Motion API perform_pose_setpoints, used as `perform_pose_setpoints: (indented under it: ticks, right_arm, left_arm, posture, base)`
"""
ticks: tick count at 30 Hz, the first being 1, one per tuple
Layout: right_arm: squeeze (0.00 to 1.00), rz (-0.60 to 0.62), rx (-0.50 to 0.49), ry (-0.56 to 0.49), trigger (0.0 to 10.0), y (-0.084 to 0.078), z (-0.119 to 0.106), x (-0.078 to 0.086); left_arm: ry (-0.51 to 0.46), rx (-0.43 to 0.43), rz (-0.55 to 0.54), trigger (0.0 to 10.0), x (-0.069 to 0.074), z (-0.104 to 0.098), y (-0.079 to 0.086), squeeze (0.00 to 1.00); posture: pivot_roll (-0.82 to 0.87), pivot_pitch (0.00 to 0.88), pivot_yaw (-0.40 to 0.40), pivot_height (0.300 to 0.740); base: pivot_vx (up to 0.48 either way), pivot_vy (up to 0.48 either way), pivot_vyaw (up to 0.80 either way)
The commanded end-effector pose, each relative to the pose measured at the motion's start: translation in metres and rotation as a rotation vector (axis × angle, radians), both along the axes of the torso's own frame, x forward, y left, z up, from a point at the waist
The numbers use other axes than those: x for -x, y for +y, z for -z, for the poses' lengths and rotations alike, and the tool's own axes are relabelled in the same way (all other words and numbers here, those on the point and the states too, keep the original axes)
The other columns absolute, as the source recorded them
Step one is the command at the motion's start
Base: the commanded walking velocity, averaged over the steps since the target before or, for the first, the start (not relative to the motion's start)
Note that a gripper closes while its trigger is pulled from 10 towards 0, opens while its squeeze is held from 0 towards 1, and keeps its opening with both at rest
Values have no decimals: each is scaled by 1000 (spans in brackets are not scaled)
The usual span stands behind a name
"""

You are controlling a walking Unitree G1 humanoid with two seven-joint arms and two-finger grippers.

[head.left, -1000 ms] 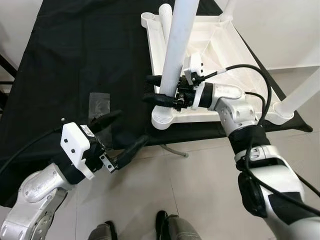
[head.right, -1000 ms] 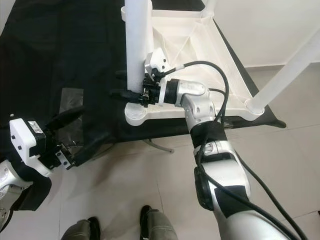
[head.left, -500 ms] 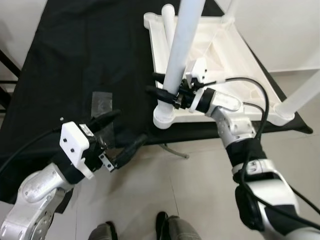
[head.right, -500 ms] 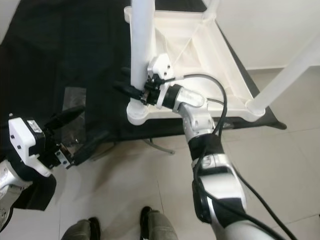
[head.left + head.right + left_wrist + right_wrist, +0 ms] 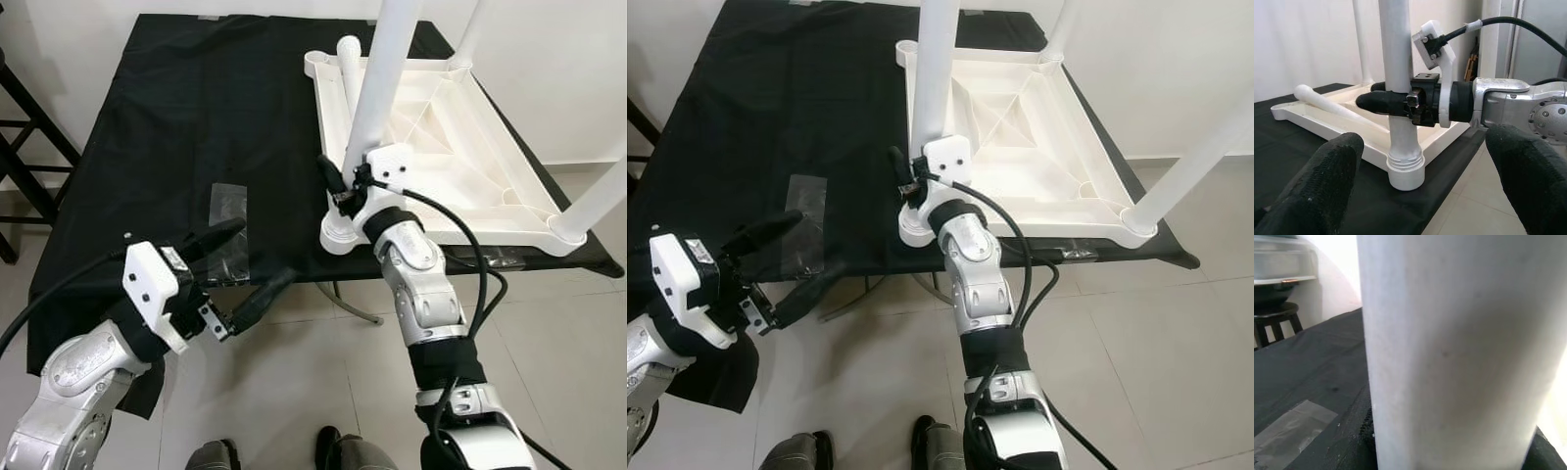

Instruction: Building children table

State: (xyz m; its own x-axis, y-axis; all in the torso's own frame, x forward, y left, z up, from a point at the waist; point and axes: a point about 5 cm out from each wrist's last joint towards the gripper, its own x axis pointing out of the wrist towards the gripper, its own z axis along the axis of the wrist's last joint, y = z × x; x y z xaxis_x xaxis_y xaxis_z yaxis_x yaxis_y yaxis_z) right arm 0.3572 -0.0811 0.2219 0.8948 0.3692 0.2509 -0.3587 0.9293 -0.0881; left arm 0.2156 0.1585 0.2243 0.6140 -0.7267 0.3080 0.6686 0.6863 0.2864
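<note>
A white children's table [image 5: 470, 186] lies upside down on a black cloth. One white leg [image 5: 377, 98] stands upright in the socket at the near left corner. My right gripper [image 5: 338, 181] is shut on this leg just above the socket [image 5: 1405, 171], and the leg [image 5: 1449, 357] is pressed close between the pads. Another loose leg [image 5: 351, 59] lies inside the frame along its left rim. My left gripper [image 5: 266, 249] hangs open at the cloth's front edge, to the left of the socket, holding nothing.
Two more legs [image 5: 598, 196] stand in the other corners. Clear tape [image 5: 230, 211] is stuck on the cloth near my left gripper. A black stool [image 5: 24, 127] stands at the far left. A person's shoes [image 5: 338, 455] are on the tiled floor below.
The camera has pulled back and shows more of the cloth. My right arm has swung round to the front of the leg, still shut on it. The left gripper holds its pose.
</note>
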Motion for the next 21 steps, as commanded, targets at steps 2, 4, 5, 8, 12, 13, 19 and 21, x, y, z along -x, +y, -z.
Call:
perform_pose_setpoints:
  ticks: [2,4,5,8,12,13,19,21]
  right_arm:
    - [1000,40,53,116,10000,-7,25,-1]
    - [1000,-28,39,80,10000,-5,13,-1]
    - [1000,-74,32,43,10000,-6,2,-5]
    - [784,-180,21,-12,10000,-9,-18,-12]
    - [0,-364,66,-42,10000,-12,-32,-15]
    - [0,-364,66,-42,10000,-12,-32,-15]
    - [0,-746,339,-35,10000,-25,-45,-17]
    - [0,-767,354,-32,10000,-23,-48,-20]
  left_arm:
    - [10,1,7,10000,0,3,-1,0]
    - [7,1,8,10000,0,2,-1,0]
    - [5,4,8,10000,0,1,-2,0]
    - [2,8,7,10000,1,1,-2,0]
    - [2,7,5,10000,1,1,-3,0]
    - [2,7,5,10000,1,1,-3,0]
    - [-3,21,4,10000,3,-1,-4,0]
    - [-4,19,2,10000,3,-1,-4,0]
  posture:
    - [55,249,-87,740]
    - [56,251,-91,740]
    - [52,255,-94,740]
    - [49,257,-96,740]
    - [54,264,-103,740]
    - [54,264,-103,740]
    - [66,264,-107,740]
    - [70,263,-108,740]
  base:
    - [0,0,0]
    - [0,0,0]
    - [0,0,0]
    - [0,0,0]
    - [0,0,0]
    - [0,0,0]
    - [0,0,0]
    - [0,0,0]
